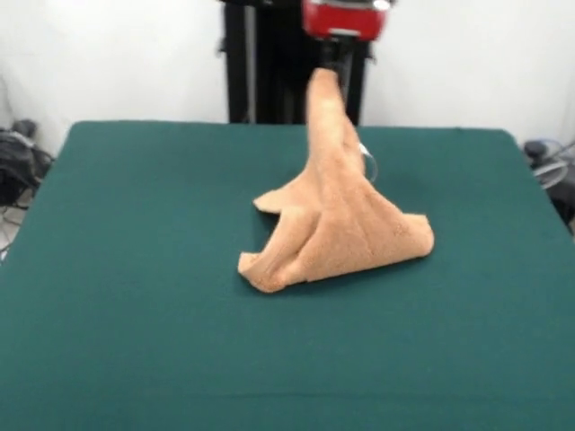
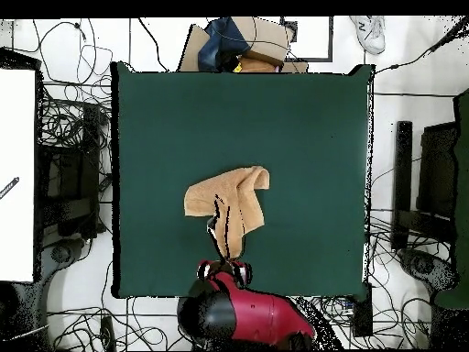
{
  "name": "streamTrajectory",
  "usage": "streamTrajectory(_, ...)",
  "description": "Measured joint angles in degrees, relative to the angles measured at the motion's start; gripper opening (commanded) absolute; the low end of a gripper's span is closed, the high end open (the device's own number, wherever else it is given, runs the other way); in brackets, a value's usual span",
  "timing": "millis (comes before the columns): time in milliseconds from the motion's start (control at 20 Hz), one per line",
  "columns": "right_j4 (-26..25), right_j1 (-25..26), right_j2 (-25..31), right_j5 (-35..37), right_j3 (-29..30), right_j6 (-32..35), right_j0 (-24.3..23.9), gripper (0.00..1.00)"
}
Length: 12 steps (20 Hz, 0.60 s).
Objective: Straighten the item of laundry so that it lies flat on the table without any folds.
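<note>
The towel [image 1: 337, 220] is seen to be light orange-brown all over, with a fuzzy look and a small white tag [image 1: 364, 153]. The table [image 1: 135, 269] is covered in plain dark green cloth. The arm [image 2: 252, 316] is coloured red and black.

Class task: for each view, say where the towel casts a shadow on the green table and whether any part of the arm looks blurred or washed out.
Front view: a thin dark shadow under the towel's lower edge on the table; the red arm end at the top edge is soft, with a white glare spot. Overhead view: no clear shadow beside the towel; the gripper looks dark.
</note>
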Motion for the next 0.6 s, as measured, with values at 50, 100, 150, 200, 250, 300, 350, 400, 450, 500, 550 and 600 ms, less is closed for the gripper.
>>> streamTrajectory(50,0.0,-0.3,0.0,0.0,0.4,0.0,-0.2,0.00)
streamTrajectory(100,0.0,-0.5,0.0,0.0,0.6,0.0,-0.2,0.00)
streamTrajectory(150,0.0,-0.7,0.0,0.0,0.9,0.0,-0.2,0.00)
streamTrajectory(200,0.0,-0.9,0.0,0.0,1.2,0.0,-0.2,0.00)
streamTrajectory(250,0.0,-1.1,0.0,0.0,1.5,0.0,-0.2,0.00)
streamTrajectory(300,-0.2,-1.3,0.0,0.0,2.0,0.0,-0.2,0.00)
streamTrajectory(350,-0.3,-1.4,0.0,-0.1,2.4,0.0,-0.2,0.00)
streamTrajectory(400,-0.4,-1.5,0.0,-0.2,2.6,0.0,-0.2,0.00)
streamTrajectory(450,-0.6,-1.5,0.0,-0.7,3.2,0.0,-0.2,0.00)
streamTrajectory(500,-0.7,-1.5,0.0,-1.0,3.5,0.0,-0.2,0.00)
streamTrajectory(550,-1.0,-1.3,0.0,-1.8,3.9,0.0,-0.2,0.00)
streamTrajectory(600,-1.1,-1.2,0.0,-2.2,4.1,0.0,-0.1,0.00)
